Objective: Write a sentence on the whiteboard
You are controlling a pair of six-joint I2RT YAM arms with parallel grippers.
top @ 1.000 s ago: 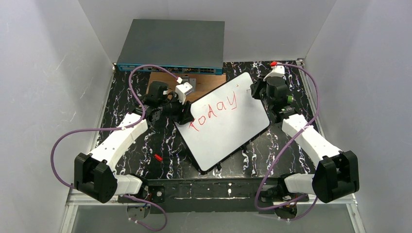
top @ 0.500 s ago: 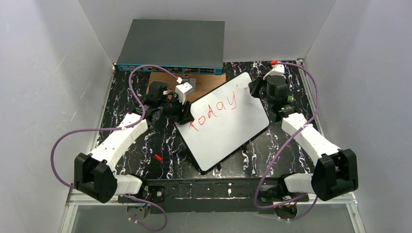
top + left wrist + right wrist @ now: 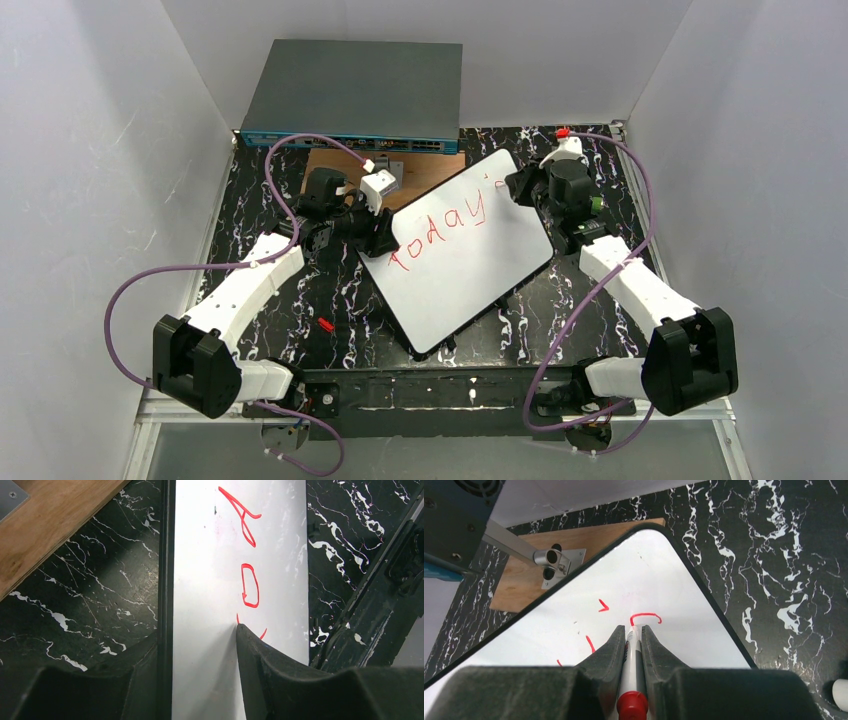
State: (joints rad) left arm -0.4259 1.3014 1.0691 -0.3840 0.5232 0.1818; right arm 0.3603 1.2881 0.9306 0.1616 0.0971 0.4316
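your right claw (image 3: 634,630) is pinching the marker (image 3: 631,667), its tip meeting the whiteboard (image 3: 674,645) near the far corner. your left claw (image 3: 197,635) is clamping the board's edge, one finger (image 3: 270,670) overlapping red ink (image 3: 250,585). likely risks: pressing harder twisting the board, smearing letters, stroke running off the corner.

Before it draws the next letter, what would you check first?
1. The whiteboard held steady: ok, the left gripper clamps its edge.
2. The marker gripped: ok, the right gripper is shut on it.
3. Tip touching the board: cannot tell; it sits by the fresh red curve.
4. Room ahead on this line: not ok, the board's corner is close.
5. The left finger off the writing: not ok, it covers part of a red stroke.
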